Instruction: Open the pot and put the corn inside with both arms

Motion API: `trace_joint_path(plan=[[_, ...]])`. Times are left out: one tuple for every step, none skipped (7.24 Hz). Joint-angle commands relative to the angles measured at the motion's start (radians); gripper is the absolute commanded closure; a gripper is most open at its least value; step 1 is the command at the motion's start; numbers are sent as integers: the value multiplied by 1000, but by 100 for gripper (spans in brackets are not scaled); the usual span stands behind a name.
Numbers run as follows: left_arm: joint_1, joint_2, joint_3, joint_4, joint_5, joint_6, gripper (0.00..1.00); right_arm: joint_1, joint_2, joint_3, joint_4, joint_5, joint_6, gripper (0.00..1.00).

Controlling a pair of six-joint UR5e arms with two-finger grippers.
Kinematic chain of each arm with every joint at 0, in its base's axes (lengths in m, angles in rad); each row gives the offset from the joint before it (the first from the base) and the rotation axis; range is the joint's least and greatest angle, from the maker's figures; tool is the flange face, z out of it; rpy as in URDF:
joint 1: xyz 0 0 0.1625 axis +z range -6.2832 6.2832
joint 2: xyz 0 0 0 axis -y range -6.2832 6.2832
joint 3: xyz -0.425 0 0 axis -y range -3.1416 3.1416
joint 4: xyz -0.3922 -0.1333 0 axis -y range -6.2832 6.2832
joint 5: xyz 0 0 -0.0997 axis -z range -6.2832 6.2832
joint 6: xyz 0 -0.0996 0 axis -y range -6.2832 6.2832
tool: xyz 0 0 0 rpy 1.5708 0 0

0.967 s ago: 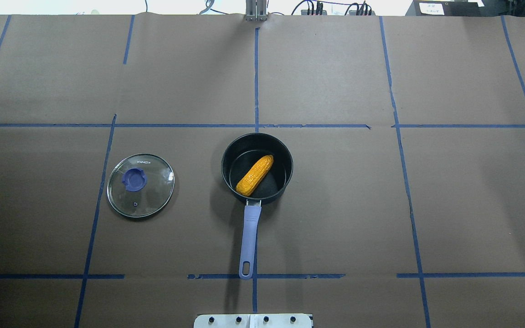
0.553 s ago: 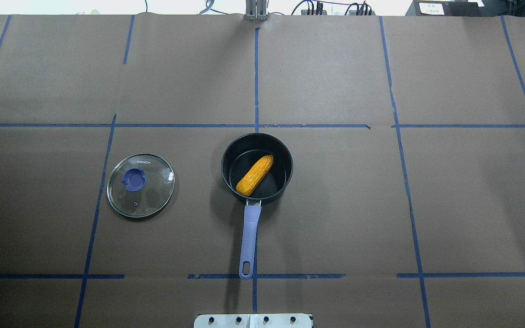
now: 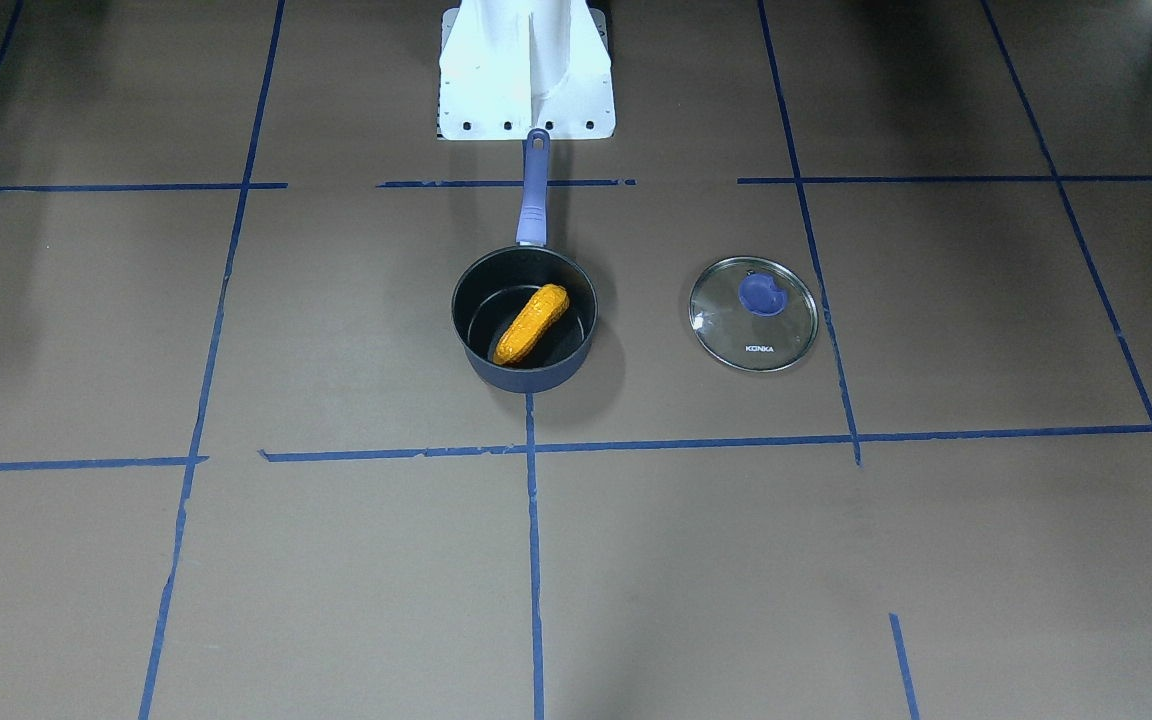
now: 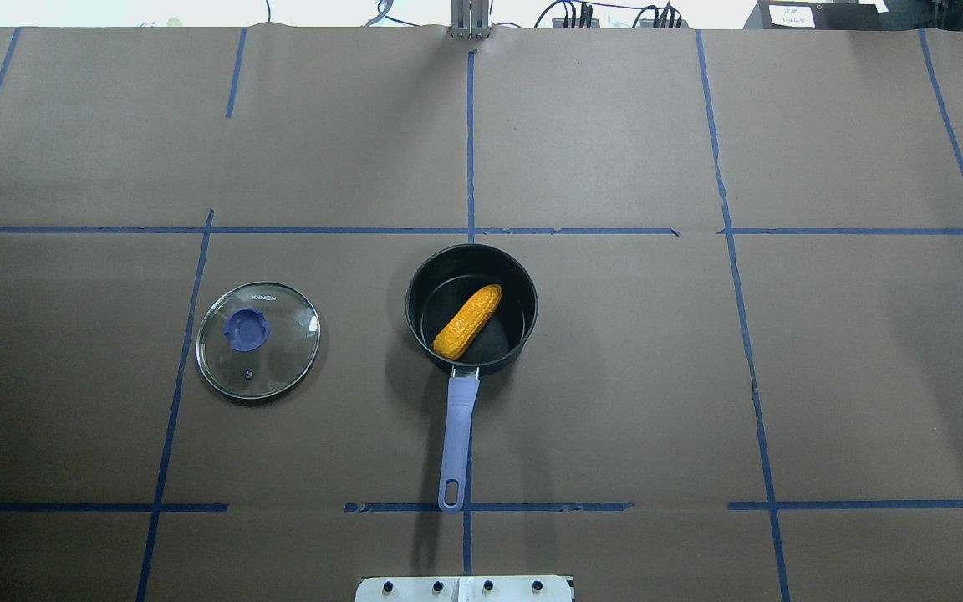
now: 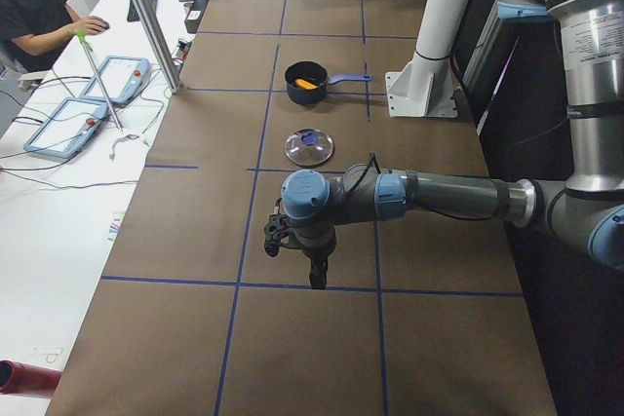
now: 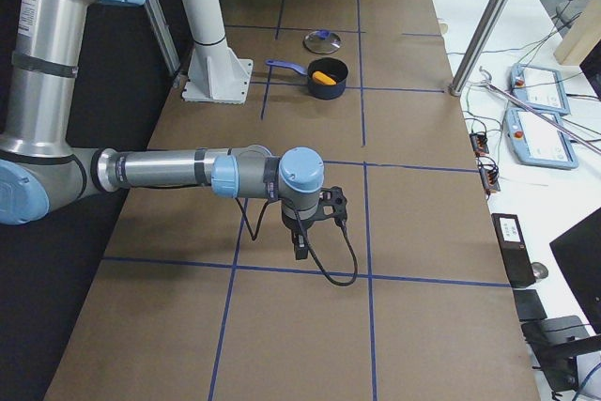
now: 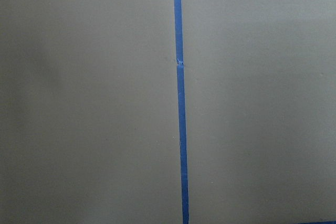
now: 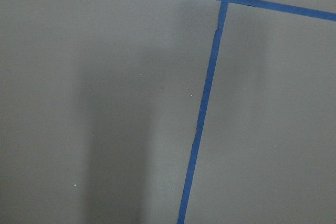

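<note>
Corn (image 4: 467, 322) in pot (image 4: 416, 288). Glass lid (image 4: 282, 353) looks fragile, slick; I'd take its knob (image 4: 246, 329). My left claw (image 5: 316, 277), right claw (image 6: 300, 250): opening can't tell.

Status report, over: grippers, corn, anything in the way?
Left gripper, right gripper far from pot, state unclear. Corn inside pot, lid off, on table at robot's left. Nothing over the pot.

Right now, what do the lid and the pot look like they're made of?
Lid: clear glass, apparently; the brown table shows through it. Its knob looks like matte blue plastic. Pot: probably coated metal, dark and matte inside; the exact metal is unclear.
</note>
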Motion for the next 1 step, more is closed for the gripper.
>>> trace_joint_path(plan=[[-1, -1, -14, 4, -3, 7, 0, 1, -4, 1, 4, 0, 0, 0]])
